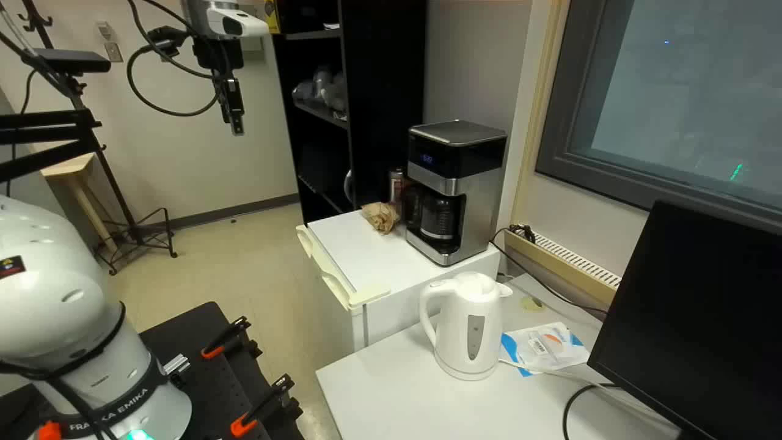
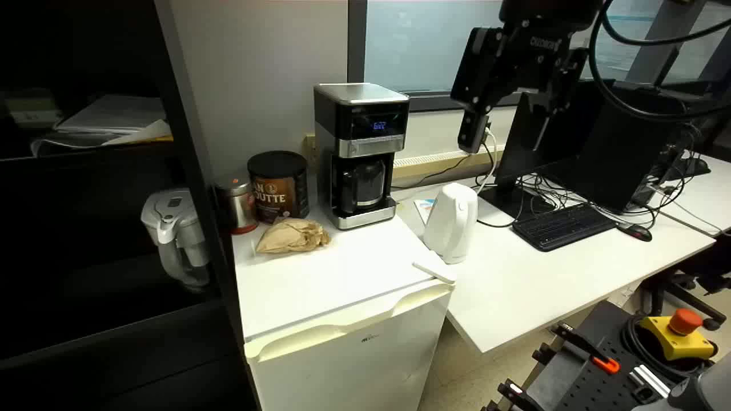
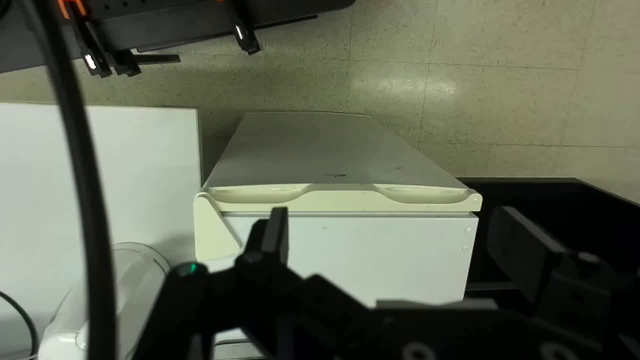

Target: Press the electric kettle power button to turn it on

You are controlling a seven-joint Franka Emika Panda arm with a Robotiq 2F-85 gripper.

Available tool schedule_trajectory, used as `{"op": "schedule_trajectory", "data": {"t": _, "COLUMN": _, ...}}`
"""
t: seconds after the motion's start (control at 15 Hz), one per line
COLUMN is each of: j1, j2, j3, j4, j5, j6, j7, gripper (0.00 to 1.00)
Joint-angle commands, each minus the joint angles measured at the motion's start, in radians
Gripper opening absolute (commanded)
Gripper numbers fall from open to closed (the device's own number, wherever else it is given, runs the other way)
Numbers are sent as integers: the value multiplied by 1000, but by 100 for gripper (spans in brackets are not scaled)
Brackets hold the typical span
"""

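Note:
The white electric kettle [image 1: 461, 336] stands upright on the white desk [image 1: 391, 397], beside the small fridge. It also shows in an exterior view [image 2: 447, 225], with its handle facing that camera. In the wrist view the kettle [image 3: 137, 282] is at the lower left, partly hidden by a cable and the gripper. I cannot make out its power button. My gripper [image 2: 505, 134] is open and empty, high in the air and well apart from the kettle. It also shows in an exterior view [image 1: 237, 125]. In the wrist view my gripper [image 3: 395, 225] has its fingers wide apart.
The fridge [image 2: 342, 279] bears the black coffee machine [image 2: 362, 128], a paper bag [image 2: 294, 235] and canisters [image 2: 278, 185]. A monitor [image 1: 702, 318] and a packet [image 1: 544, 347] are by the kettle. A black shelf [image 1: 385, 91] stands behind the fridge. A cable [image 3: 82, 150] crosses the wrist view.

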Motion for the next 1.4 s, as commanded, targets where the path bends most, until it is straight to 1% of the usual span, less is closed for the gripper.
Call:
{"op": "schedule_trajectory", "data": {"t": 0.0, "j1": -3, "j2": 1, "j3": 2, "j4": 3, "j5": 1, "j6": -3, "j7": -1, "gripper": 100}}
{"op": "schedule_trajectory", "data": {"t": 0.4, "j1": -3, "j2": 0, "j3": 2, "j4": 4, "j5": 1, "j6": -3, "j7": -1, "gripper": 100}}
{"op": "schedule_trajectory", "data": {"t": 0.53, "j1": -9, "j2": 7, "j3": 2, "j4": 1, "j5": -19, "j6": 6, "j7": -12, "gripper": 100}}
{"op": "schedule_trajectory", "data": {"t": 0.8, "j1": -31, "j2": 38, "j3": 8, "j4": -15, "j5": -108, "j6": 59, "j7": -37, "gripper": 100}}
{"op": "schedule_trajectory", "data": {"t": 1.13, "j1": -56, "j2": 114, "j3": 3, "j4": -49, "j5": -249, "j6": 190, "j7": -35, "gripper": 100}}
{"op": "schedule_trajectory", "data": {"t": 1.33, "j1": -72, "j2": 169, "j3": 4, "j4": -75, "j5": -337, "j6": 292, "j7": -18, "gripper": 100}}
